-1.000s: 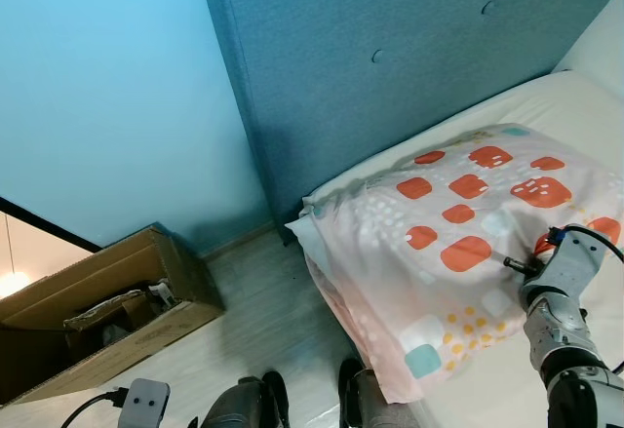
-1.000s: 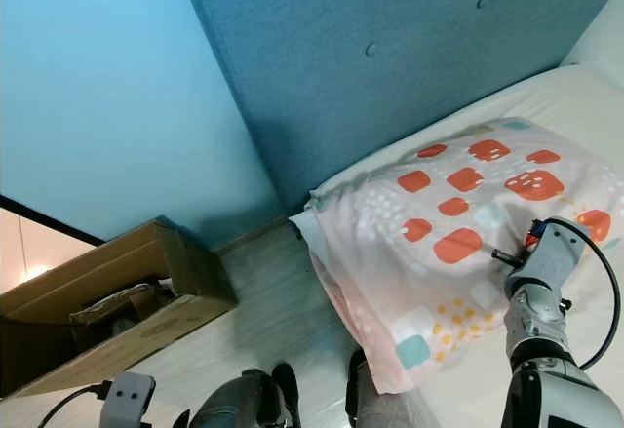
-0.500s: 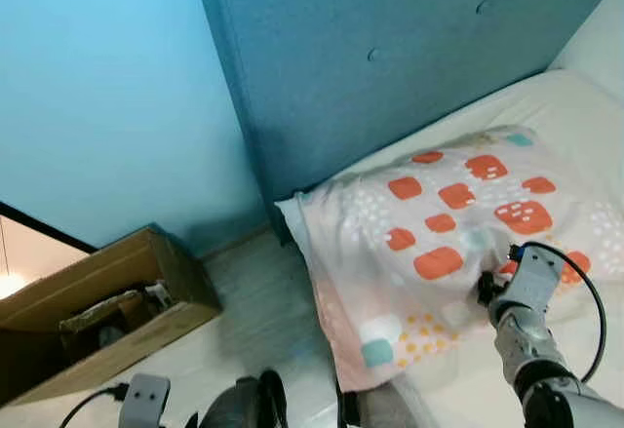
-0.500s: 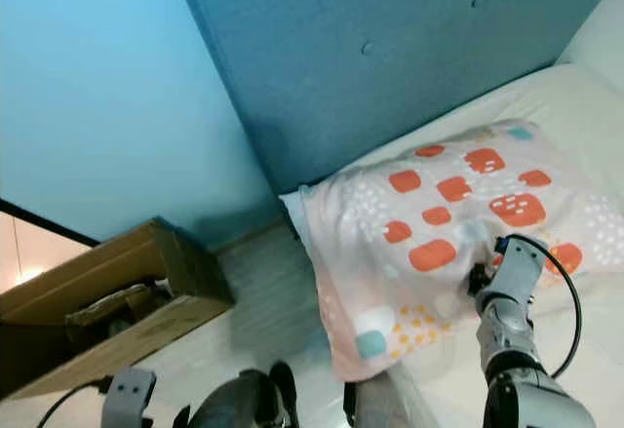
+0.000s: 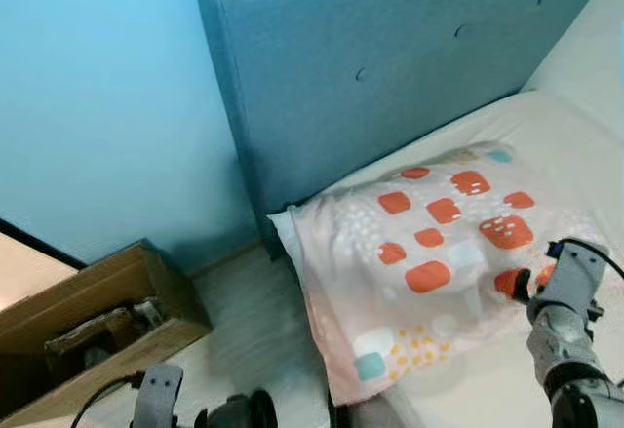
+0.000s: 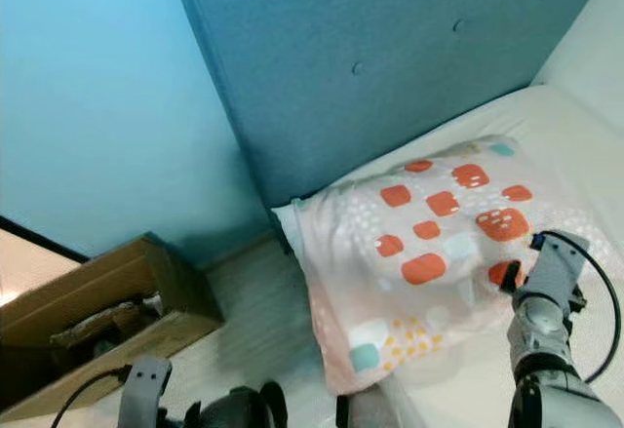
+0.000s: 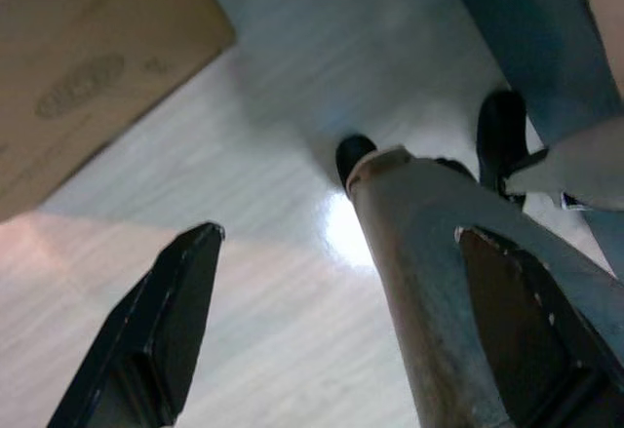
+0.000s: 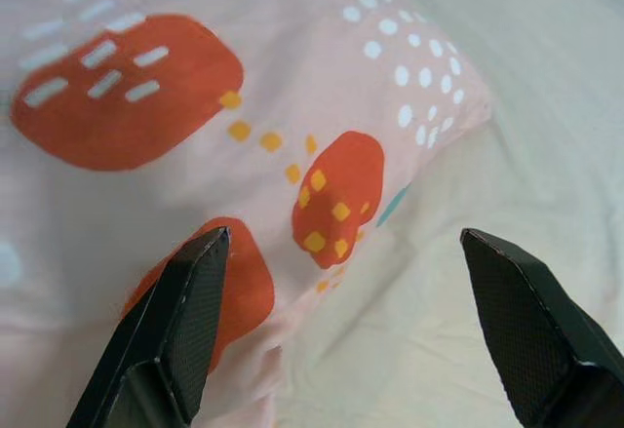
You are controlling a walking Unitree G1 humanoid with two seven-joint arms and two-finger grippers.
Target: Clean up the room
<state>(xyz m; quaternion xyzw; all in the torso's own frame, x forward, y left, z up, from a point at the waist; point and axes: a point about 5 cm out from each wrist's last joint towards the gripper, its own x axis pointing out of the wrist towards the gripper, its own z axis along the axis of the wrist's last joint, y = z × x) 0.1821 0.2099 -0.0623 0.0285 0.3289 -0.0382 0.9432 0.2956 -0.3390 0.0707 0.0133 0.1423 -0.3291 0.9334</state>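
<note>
The right gripper (image 8: 341,330) hangs with its two black fingers spread wide and nothing between them, poised just above the near edge of a patterned pillow (image 5: 429,252) at the lower right of the left eye frame. In the right wrist view one finger (image 8: 180,321) sits over the pillow's orange-blotched cover and the other over the cream sheet of the bed (image 5: 575,126); whether either touches the fabric cannot be told.

The pillow lies askew on the mattress at centre right, one corner overhanging the bed's edge toward the floor (image 5: 244,301), below the blue padded headboard (image 5: 390,58) that crosses the upper frame. At lower left a cardboard box (image 5: 97,321) holding odds and ends stands against the blue wall (image 5: 97,106).

The left gripper (image 7: 341,321), fingers likewise apart and empty, hangs idle over the pale floor beside the robot's own leg.

The step in hand looks to be squaring up the pillow. Next, the right gripper would need to drop onto the pillow's edge, close on the fabric and draw it fully onto the bed.
</note>
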